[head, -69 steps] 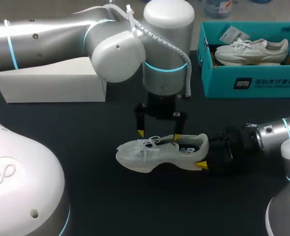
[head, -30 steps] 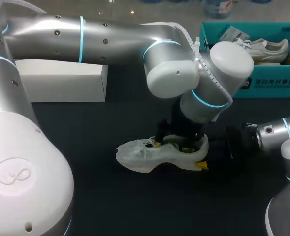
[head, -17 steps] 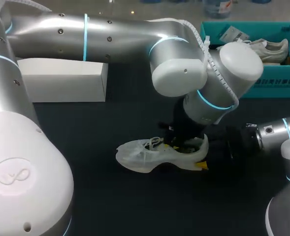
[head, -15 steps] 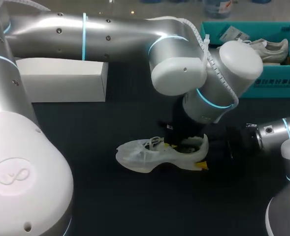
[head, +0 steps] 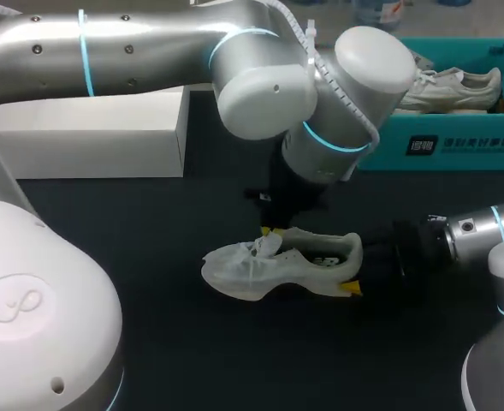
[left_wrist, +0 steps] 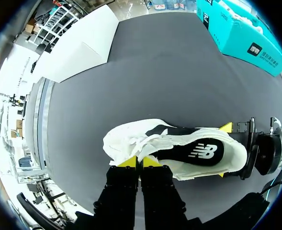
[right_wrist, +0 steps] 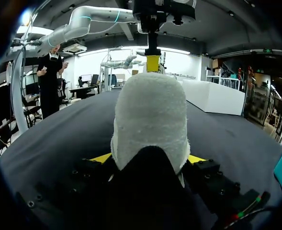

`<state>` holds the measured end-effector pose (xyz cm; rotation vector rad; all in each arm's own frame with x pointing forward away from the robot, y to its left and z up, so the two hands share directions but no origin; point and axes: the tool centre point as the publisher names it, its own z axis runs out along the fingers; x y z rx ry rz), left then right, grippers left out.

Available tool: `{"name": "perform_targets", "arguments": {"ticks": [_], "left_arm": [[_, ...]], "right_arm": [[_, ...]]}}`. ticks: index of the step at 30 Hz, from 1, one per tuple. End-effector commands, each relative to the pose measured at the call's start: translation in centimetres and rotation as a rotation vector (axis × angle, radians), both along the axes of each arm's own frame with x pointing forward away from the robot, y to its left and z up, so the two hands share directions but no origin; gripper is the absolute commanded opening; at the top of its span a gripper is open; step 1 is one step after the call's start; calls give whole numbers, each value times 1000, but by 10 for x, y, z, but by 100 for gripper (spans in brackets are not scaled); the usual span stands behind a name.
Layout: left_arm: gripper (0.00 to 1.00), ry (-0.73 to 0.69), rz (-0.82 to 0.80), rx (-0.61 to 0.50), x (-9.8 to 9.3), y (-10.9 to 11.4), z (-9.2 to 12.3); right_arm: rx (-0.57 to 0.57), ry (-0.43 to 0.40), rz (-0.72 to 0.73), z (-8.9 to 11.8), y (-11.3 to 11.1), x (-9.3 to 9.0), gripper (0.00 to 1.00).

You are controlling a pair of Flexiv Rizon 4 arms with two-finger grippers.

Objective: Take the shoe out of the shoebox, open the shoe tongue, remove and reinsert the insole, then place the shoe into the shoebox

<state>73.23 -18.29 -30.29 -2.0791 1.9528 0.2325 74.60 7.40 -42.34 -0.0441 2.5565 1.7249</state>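
Shoe (head: 281, 261) in right end effector (right_wrist: 149, 158)

My left arm (head: 149, 51) is coming in from the left and crossing past the middle, wrist angled downward. The left gripper (left_wrist: 139, 162) is pointing down, yellow tips pressed close together, pinching the shoe tongue (left_wrist: 148, 146). The right arm (head: 483, 235) is lying low and level, and the right gripper (right_wrist: 149, 158) is clamping the heel of the shoe (head: 252, 265), one finger on each side.

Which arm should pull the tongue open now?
Left. The left end effector is shut on the tongue from above the shoe; the right end effector clamps the heel, steadying it.
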Motion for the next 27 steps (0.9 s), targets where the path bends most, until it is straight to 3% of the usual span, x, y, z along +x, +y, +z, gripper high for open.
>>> {"name": "perform_targets", "arguments": {"ticks": [1,8,10,12,15,16,18,19,21,22,23,27], "left_arm": [[0,9,39,-83,2,20,2],[0,59,37,-93,1,19,-6],[46,134,13,-133,0,15,-8],[66,173,5,-147,0,12,-13],[87,210,10,-164,0,7,-20],[88,216,9,-163,0,5,-23],[75,232,9,-169,0,3,-26],[51,229,10,-166,-1,2,-28],[39,227,10,-162,-1,1,-29],[14,223,9,-166,-1,1,-29],[0,221,7,-166,-2,0,-28],[0,215,-4,-167,-2,5,-24]], "right_arm": [[-4,1,0,-3,2,0,0],[-4,1,0,-3,2,0,0],[-4,1,0,-3,2,0,0],[-4,1,0,-3,2,0,0],[-4,1,0,-3,2,0,0],[-4,1,0,-3,2,0,0],[-4,1,0,-3,2,0,0],[-4,1,0,-3,2,0,0],[-4,1,0,-3,2,0,0],[-4,1,0,-3,2,0,0],[-4,1,0,-3,2,0,0],[-4,1,0,-3,2,0,0]]}}
